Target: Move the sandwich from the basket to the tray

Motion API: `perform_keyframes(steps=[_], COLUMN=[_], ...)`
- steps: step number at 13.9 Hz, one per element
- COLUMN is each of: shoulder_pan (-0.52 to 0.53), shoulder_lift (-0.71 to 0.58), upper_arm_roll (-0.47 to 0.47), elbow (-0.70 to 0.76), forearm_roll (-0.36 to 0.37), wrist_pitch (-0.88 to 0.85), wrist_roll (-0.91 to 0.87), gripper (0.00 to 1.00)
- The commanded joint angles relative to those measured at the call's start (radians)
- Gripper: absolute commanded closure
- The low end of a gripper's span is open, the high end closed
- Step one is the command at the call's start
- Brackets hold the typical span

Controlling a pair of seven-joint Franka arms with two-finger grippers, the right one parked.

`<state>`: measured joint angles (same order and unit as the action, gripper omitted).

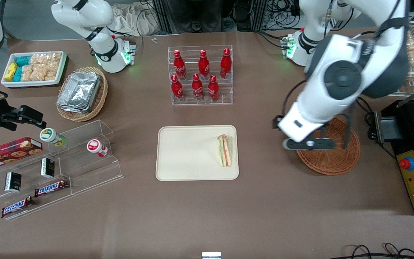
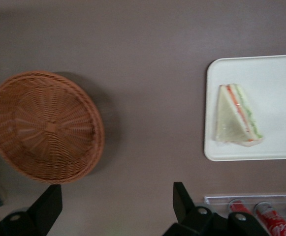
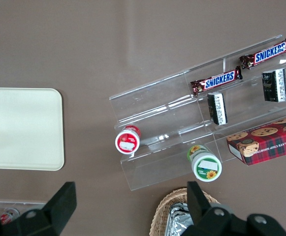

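The sandwich (image 1: 224, 150) (image 2: 236, 115), a white-bread wedge with orange and green layers, lies on the cream tray (image 1: 185, 154) (image 2: 270, 78), near the tray's edge toward the working arm. The round reddish-brown basket (image 1: 332, 154) (image 2: 44, 125) has nothing in it. My left gripper (image 1: 309, 144) (image 2: 115, 201) hovers above the basket's rim on the tray side. It is open, and only bare brown table shows between its fingers (image 2: 179, 196).
A clear rack of red cola bottles (image 1: 201, 75) (image 2: 261, 214) stands farther from the front camera than the tray. A black appliance with a red button (image 1: 413, 158) sits beside the basket. Acrylic snack shelves (image 1: 49, 169) and an oval basket of foil containers (image 1: 81, 93) lie toward the parked arm's end.
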<state>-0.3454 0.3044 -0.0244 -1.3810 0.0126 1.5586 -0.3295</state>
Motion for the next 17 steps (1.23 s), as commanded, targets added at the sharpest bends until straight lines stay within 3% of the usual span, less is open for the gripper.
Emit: perform_keyframes(steps=[1, 9, 15, 17], shoulder_pan=[-0.007, -0.007, -0.003, 0.110], shoulder_lift=[-0.083, -0.324, -0.341, -0.340], upper_arm_roll=[0.073, 0.256, 0.265, 0.162], elbow=[-0.053, -0.239, -0.227, -0.218], forearm_roll=[-0.022, -0.008, -0.008, -0.014], wrist_pitch=[-0.046, -0.046, -0.061, -0.075], wrist_roll=[0.067, 0.236, 0.239, 0.241], gripper=[0.00, 0.00, 0.00, 0.00])
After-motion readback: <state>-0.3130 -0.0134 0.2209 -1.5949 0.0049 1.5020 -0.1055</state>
